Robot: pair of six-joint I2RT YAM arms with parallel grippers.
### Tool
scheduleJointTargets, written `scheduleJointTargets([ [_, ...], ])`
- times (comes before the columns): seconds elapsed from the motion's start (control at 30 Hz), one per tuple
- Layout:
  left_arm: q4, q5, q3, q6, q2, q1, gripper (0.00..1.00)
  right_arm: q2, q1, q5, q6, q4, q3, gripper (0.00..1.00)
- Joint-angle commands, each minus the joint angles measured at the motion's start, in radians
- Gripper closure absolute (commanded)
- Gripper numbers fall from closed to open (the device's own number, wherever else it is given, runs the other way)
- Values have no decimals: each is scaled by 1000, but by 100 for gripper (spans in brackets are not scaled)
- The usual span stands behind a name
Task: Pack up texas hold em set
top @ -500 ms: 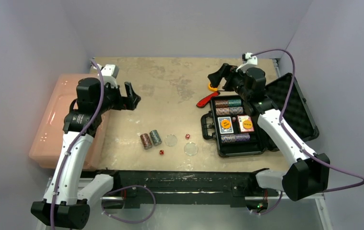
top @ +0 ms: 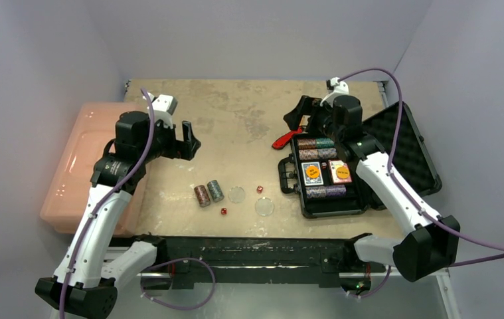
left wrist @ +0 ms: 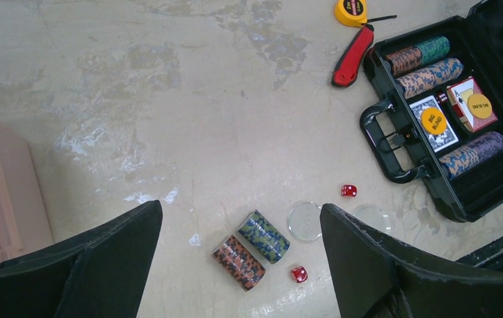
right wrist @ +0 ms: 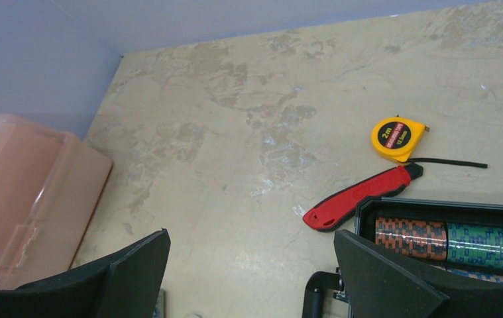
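Observation:
The black case (top: 362, 207) lies open at the right, its egg-crate foam lid (top: 405, 149) folded back. It holds chip rolls (top: 315, 143) and two card decks (top: 325, 173). On the table lie two loose chip rolls (top: 208, 193), two clear discs (top: 236, 195) and two tiny red dice (top: 259, 189). My left gripper (top: 189, 139) is open and empty, high above and left of the loose rolls (left wrist: 252, 248). My right gripper (top: 299, 113) is open and empty above the case's far left corner (right wrist: 368, 209).
A large pink plastic bin (top: 83, 166) stands at the table's left edge. A yellow tape measure (right wrist: 398, 138) and a red-handled tool (right wrist: 361, 196) lie just beyond the case. The case handle (top: 287, 174) sticks out toward the table's middle.
My left gripper has moved a little right and toward the table's middle. My right gripper has shifted slightly toward the near side above the case's far corner.

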Motion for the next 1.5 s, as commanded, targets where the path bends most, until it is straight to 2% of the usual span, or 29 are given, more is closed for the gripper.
scheduleJointTargets([
  [0.0, 4, -5, 33, 15, -6, -9, 12, -40, 14, -46, -32, -74, 68, 1],
  [0.17, 6, 10, 34, 7, -10, -11, 14, -31, 67, -84, -49, -155, 84, 1],
  [0.43, -28, -87, 43, -1, 2, -11, 17, -23, 201, 23, -3, -192, 67, 1],
  [0.7, -59, -171, 60, -15, 1, -11, 22, 80, 305, 66, 17, -280, 119, 1],
  [1.17, -95, -138, 82, -49, 41, -11, 26, 115, 398, 87, 27, -271, -1, 7],
  [1.47, -209, -185, 102, -54, 164, -52, 30, 198, 472, 86, 20, -259, -7, 9],
])
